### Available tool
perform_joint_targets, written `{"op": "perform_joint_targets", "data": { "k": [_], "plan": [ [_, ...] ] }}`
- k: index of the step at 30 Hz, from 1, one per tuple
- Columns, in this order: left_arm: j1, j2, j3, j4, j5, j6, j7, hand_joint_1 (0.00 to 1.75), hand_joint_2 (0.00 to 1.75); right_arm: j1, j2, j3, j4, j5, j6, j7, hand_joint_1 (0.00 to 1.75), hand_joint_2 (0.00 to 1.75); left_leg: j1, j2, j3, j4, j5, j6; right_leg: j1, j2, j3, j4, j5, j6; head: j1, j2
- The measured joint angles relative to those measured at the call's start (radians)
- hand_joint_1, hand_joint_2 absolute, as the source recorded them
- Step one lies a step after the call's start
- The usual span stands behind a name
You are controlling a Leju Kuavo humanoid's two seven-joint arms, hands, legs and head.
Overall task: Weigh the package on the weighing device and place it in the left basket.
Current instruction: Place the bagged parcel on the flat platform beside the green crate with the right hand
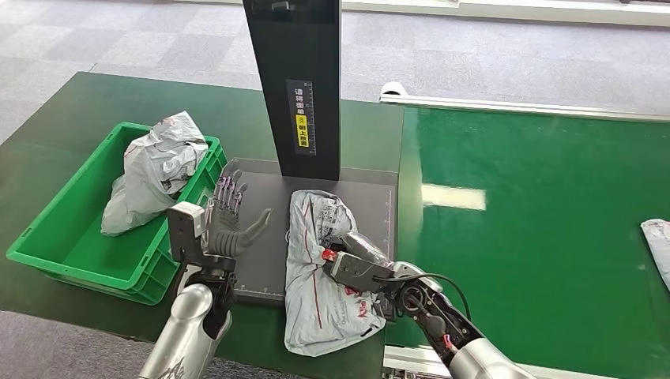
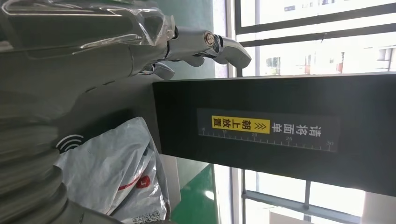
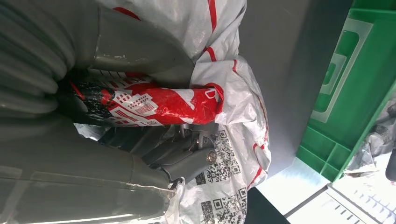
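Package (image 1: 320,268) gripped by right hand (image 1: 357,260), left hand (image 1: 229,217) raised, fingers spread

Left robot hand (image 1: 229,217): grey palm and thick grey thumb, darker slender fingers showing purple-tinted links; behind it a grey box-shaped wrist block, then a black joint and a polished silver forearm with a small dark marking. Right robot hand (image 1: 353,257): grey ribbed cover under clear film, metallic fingertips (image 3: 196,161) with a visible screw; behind it a black joint housing, a looping black cable, thin red wiring, silver forearm
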Motion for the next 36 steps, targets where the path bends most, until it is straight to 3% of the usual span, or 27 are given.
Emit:
{"op": "perform_joint_targets", "data": {
  "k": [24,25,28,29,36],
  "plan": [
    [-0.015,-0.004,-0.012,0.016,0.003,0.0,0.0,0.0,1.75,-0.011,0.005,0.025,0.032,-0.023,-0.013,-0.004,1.75,1.75,0.0,0.0,0.0,0.0,0.0,0.0,0.0,0.0,0.0,0.0,0.0,0.0,0.0,0.0],
    [-0.015,-0.004,-0.012,0.016,0.003,0.0,0.0,0.0,1.75,-0.011,0.005,0.025,0.032,-0.023,-0.013,-0.004,1.49,1.75,0.0,0.0,0.0,0.0,0.0,0.0,0.0,0.0,0.0,0.0,0.0,0.0,0.0,0.0],
    [-0.015,-0.004,-0.013,0.017,0.004,0.0,0.0,0.0,1.75,-0.011,0.005,0.026,0.033,-0.027,-0.029,-0.004,0.2,1.75,0.0,0.0,0.0,0.0,0.0,0.0,0.0,0.0,0.0,0.0,0.0,0.0,0.0,0.0],
    [-0.015,-0.004,-0.013,0.017,0.004,0.0,0.0,0.0,1.75,-0.011,0.005,0.026,0.033,-0.032,-0.041,-0.004,0.02,1.75,0.0,0.0,0.0,0.0,0.0,0.0,0.0,0.0,0.0,0.0,0.0,0.0,0.0,0.0],
    [-0.015,-0.003,-0.012,0.018,0.005,-0.001,0.0,0.0,1.75,-0.003,-0.018,-0.02,-0.006,-0.136,-0.125,0.005,0.0,1.75,0.0,0.0,0.0,0.0,0.0,0.0,0.0,0.0,0.0,0.0,0.0,0.0,0.0,0.0]
  ]
}}
